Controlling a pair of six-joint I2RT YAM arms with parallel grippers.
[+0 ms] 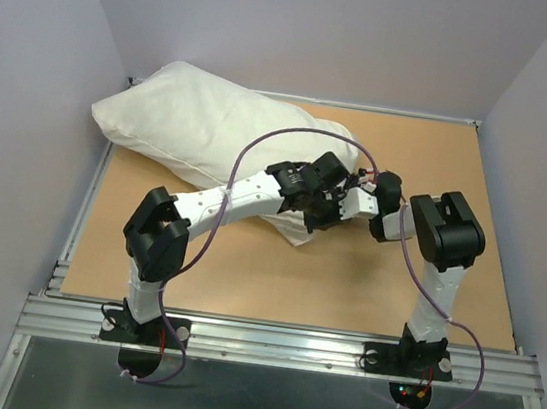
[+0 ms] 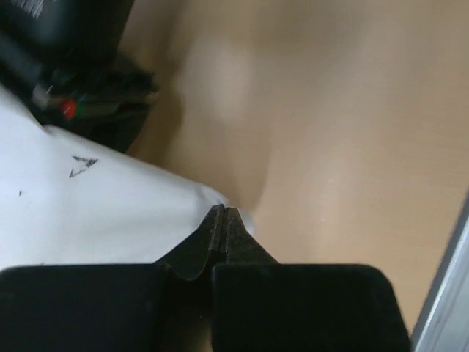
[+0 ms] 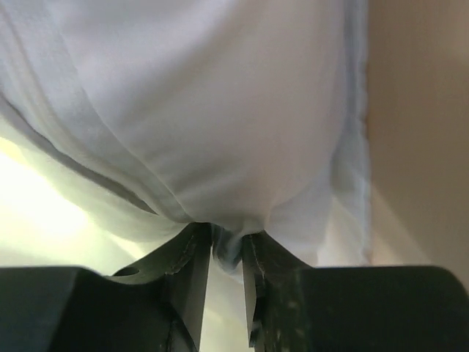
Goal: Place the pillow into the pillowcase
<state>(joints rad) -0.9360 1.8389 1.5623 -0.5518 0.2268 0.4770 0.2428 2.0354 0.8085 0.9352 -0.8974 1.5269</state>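
I judge this a late step. The pillowcase [image 1: 203,125] lies plump from the counter's centre out toward 10 o'clock, so the pillow seems to be inside, though I cannot make it out separately. My left end effector [image 2: 223,213] is clamped on a corner of the cloth, and my right end effector [image 3: 227,235] on a fold near the hem. Next I need an even, gentle pull to draw the open end closed. The tan counter [image 1: 365,277] sits between pale walls [image 1: 327,30].
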